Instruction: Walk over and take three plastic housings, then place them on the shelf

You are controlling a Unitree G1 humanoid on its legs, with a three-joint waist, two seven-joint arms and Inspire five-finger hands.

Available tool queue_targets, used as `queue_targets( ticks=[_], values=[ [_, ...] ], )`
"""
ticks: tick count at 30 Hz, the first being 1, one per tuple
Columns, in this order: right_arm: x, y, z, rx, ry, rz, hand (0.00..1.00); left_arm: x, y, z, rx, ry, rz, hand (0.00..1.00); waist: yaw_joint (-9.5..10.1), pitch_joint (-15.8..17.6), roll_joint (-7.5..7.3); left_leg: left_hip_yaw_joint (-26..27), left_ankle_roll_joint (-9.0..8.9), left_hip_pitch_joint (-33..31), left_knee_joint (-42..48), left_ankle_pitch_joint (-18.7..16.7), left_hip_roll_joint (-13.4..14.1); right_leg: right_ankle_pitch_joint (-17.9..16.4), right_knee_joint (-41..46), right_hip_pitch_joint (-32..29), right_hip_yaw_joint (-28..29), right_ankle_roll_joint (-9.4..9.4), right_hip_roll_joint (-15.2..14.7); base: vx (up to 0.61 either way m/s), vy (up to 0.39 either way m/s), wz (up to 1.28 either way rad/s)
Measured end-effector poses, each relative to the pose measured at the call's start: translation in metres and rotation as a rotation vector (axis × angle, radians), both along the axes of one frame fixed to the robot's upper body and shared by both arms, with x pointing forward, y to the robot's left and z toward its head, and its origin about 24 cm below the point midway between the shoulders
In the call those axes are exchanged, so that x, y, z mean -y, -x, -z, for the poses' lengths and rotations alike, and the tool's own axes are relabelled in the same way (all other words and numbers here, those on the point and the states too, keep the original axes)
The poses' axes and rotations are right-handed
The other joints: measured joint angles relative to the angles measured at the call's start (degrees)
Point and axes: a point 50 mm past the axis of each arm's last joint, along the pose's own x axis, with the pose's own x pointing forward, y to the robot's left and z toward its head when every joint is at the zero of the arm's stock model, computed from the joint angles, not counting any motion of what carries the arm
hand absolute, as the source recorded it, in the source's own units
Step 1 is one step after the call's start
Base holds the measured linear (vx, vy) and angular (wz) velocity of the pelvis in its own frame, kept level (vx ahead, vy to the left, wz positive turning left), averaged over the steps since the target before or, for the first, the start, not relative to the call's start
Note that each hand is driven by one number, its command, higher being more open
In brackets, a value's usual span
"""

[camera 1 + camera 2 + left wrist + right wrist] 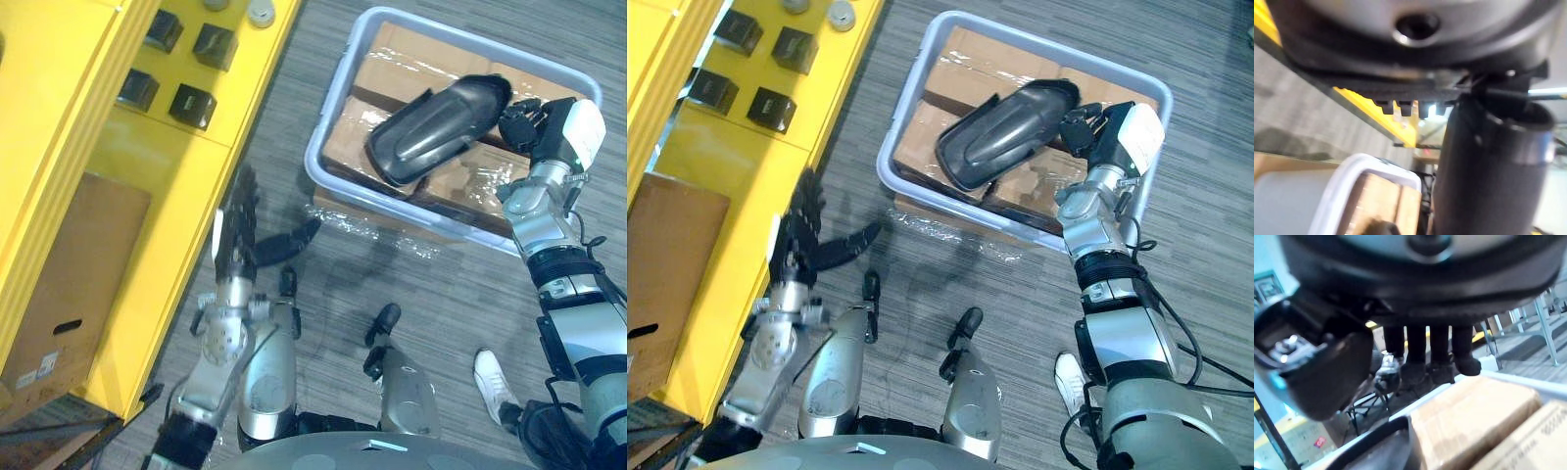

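Note:
A large black plastic housing (441,122) lies tilted across cardboard boxes (387,64) in a pale blue bin (315,147) raised on cardboard. My right hand (534,122) hovers at the housing's right end, over the bin; its fingers (1425,352) hang relaxed with nothing between them and the thumb, and the housing (1376,445) shows just beneath. My left hand (235,230) is lower left, between the yellow shelf (167,186) and the bin, fingers straight, thumb out, holding nothing.
Small black boxes (193,105) sit on the yellow shelf's top, and a cardboard box (69,284) stands lower in it. Crumpled clear film is wrapped on the cardboard under the bin's near side. A white shoe (495,382) shows at lower right.

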Motion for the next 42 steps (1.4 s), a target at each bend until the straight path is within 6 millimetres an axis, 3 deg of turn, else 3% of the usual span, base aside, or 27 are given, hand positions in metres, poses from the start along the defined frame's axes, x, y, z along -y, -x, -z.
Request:
queue_targets(
  ticks=[4,5,9,12,15,17,20,24,31,34,37,42],
  values=[
    [-0.01,0.001,-0.01,0.06,0.017,-0.042,0.0,0.011,-0.017,-0.048,0.195,-0.035,0.079,1.0,-2.07,-0.1,-1.17,1.5,-0.31,1.1,0.1,-0.2,0.7,0.4,-0.1,-0.1,1.9,-0.41,0.7,-0.04,-0.002,-0.24],
    [-0.012,0.001,-0.013,0.067,0.038,-0.047,1.0,0.013,-0.018,-0.053,0.215,-0.038,0.093,1.0,-2.5,0.0,-1.31,1.7,-0.41,1.3,0.1,-0.3,0.8,0.4,-0.1,-0.2,2.2,-0.47,0.9,-0.04,-0.001,-0.3],
    [-0.024,-0.001,-0.014,0.098,0.016,-0.109,1.0,0.025,-0.022,-0.065,0.247,-0.068,0.156,1.0,-3.76,-0.2,-1.87,3.1,-0.76,1.9,0.1,-0.5,1.9,0.9,-1.0,-0.5,3.8,-1.09,1.9,-0.02,-0.02,-0.22],
    [-0.042,0.002,-0.009,0.173,-0.151,-0.234,1.0,0.04,-0.026,-0.07,0.235,-0.1,0.208,1.0,-4.3,-0.2,-1.97,4.3,-1.03,1.9,0.4,-0.7,2.7,1.1,-1.0,-1.3,5.1,-1.27,2.4,0.0,-0.026,-0.23],
    [-0.068,0.013,0.011,0.197,-0.254,-0.375,1.0,0.05,-0.027,-0.071,0.229,-0.137,0.221,1.0,-5.84,-0.2,-1.97,4.8,-1.11,2.3,0.2,-0.8,2.5,1.1,-0.8,-1.5,5.6,-1.21,2.2,0.02,-0.001,-0.11],
    [-0.085,0.021,0.035,0.156,-0.327,-0.439,1.0,0.054,-0.028,-0.07,0.209,-0.158,0.236,1.0,-6.36,-0.2,-1.98,6.4,-1.01,3.3,-0.1,-1.1,2.7,1.1,0.2,-2.3,7.3,-1.2,2.1,0.02,0.016,-0.28],
    [-0.093,0.028,0.062,0.108,-0.523,-0.451,1.0,0.057,-0.029,-0.068,0.22,-0.242,0.214,1.0,-7.09,-0.2,-1.97,7.8,-0.94,3.3,0.1,-1.6,2.6,1.1,0.2,-3.2,8.7,-1.2,1.8,-0.02,0.016,-0.25],
    [-0.097,0.037,0.089,0.021,-0.613,-0.446,1.0,0.06,-0.037,-0.061,0.208,-0.384,0.162,1.0,-9.0,-0.3,-1.92,8.7,-0.74,3.3,0.7,-2.1,2.5,1.2,0.2,-3.8,9.5,-1.05,1.5,-0.02,0.007,-0.14],
    [-0.109,0.032,0.074,0.059,-0.581,-0.617,1.0,0.055,-0.043,-0.044,0.145,-0.492,0.101,1.0,-10.17,-0.4,-1.66,8.6,-0.59,3.3,0.8,-2.0,2.2,1.4,0.6,-4.3,10.0,-0.81,1.4,-0.01,0.0,-0.04],
    [-0.13,0.033,0.058,0.111,-0.525,-0.758,1.0,0.049,-0.035,-0.034,0.112,-0.408,0.031,1.0,-9.99,-0.7,-1.04,7.7,-0.45,3.3,0.6,-1.9,1.7,1.3,1.0,-4.2,9.5,-0.82,1.1,0.0,0.004,0.09],
    [-0.153,0.045,0.033,0.219,-0.488,-0.931,1.0,0.036,-0.019,-0.018,0.045,-0.224,-0.103,1.0,-9.46,-1.6,0.55,6.2,-0.02,3.4,0.2,-1.6,0.7,0.8,1.3,-3.2,7.8,-0.5,0.1,0.01,0.023,0.24],
    [-0.169,0.058,0.019,0.303,-0.531,-0.994,1.0,0.014,-0.001,0.0,-0.011,-0.087,-0.261,1.0,-6.94,-2.0,1.27,4.2,-0.07,5.0,-0.3,-1.4,-0.5,-1.6,3.9,-1.7,5.5,-0.38,-1.1,-0.02,0.022,0.28]
  ],
)
